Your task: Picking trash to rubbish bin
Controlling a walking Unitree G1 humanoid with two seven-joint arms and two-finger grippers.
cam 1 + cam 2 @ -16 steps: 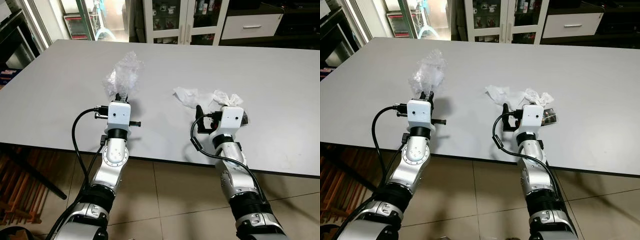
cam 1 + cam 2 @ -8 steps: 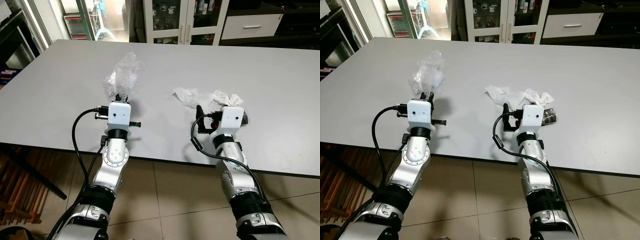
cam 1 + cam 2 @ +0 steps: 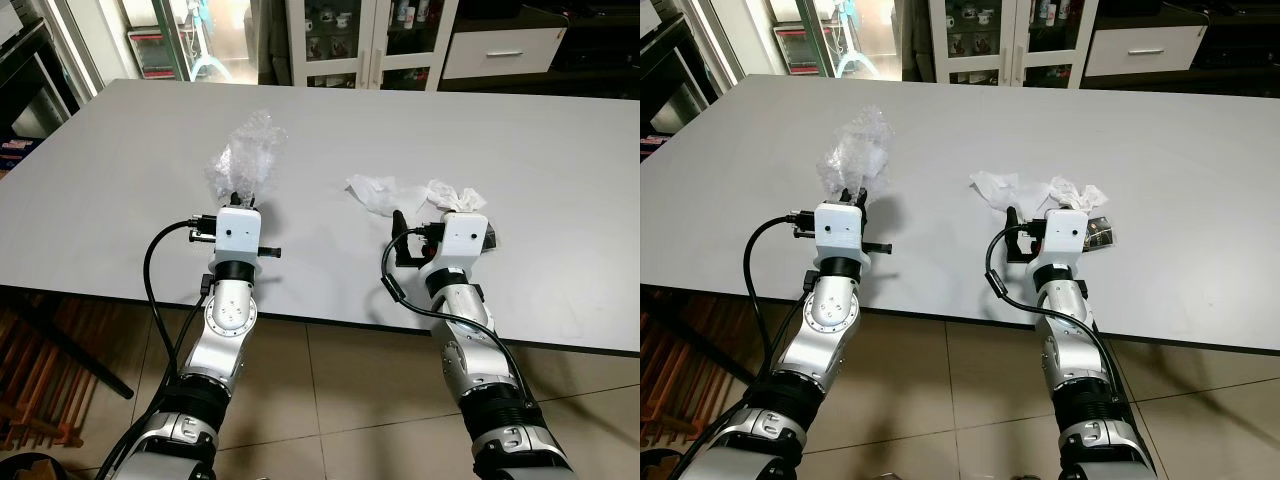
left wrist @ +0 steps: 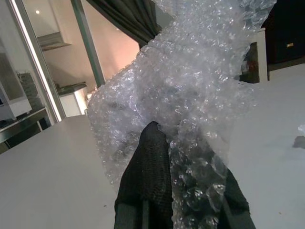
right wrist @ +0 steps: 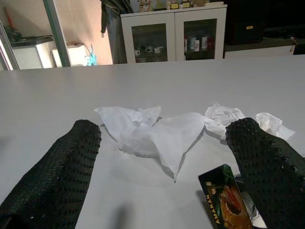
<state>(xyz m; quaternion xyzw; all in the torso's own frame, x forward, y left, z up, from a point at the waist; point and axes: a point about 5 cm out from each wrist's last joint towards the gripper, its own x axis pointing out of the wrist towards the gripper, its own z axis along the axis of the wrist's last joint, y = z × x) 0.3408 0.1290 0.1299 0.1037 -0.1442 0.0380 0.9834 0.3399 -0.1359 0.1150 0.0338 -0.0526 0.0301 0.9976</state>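
A crumpled wad of clear bubble wrap (image 3: 246, 155) is held up above the grey table (image 3: 560, 170) at the left. My left gripper (image 3: 240, 196) is shut on its lower end, and in the left wrist view the bubble wrap (image 4: 190, 95) bulges over one black finger (image 4: 147, 176). To the right lie white tissues (image 3: 378, 192), a second crumpled tissue (image 5: 228, 117) and a dark snack wrapper (image 5: 226, 200). My right gripper (image 5: 164, 157) is open just short of the tissues (image 5: 157, 133), low over the table, with the wrapper by one finger (image 5: 267, 162).
Both forearms reach over the table's near edge (image 3: 330, 325), with tiled floor (image 3: 330, 400) below. Glass-door cabinets (image 3: 370, 40) and a white drawer unit (image 3: 500, 50) stand beyond the far edge. Wooden slats (image 3: 40, 390) sit under the table at the left.
My left gripper has hardly moved, with the bubble wrap still in it. The right arm has not moved.
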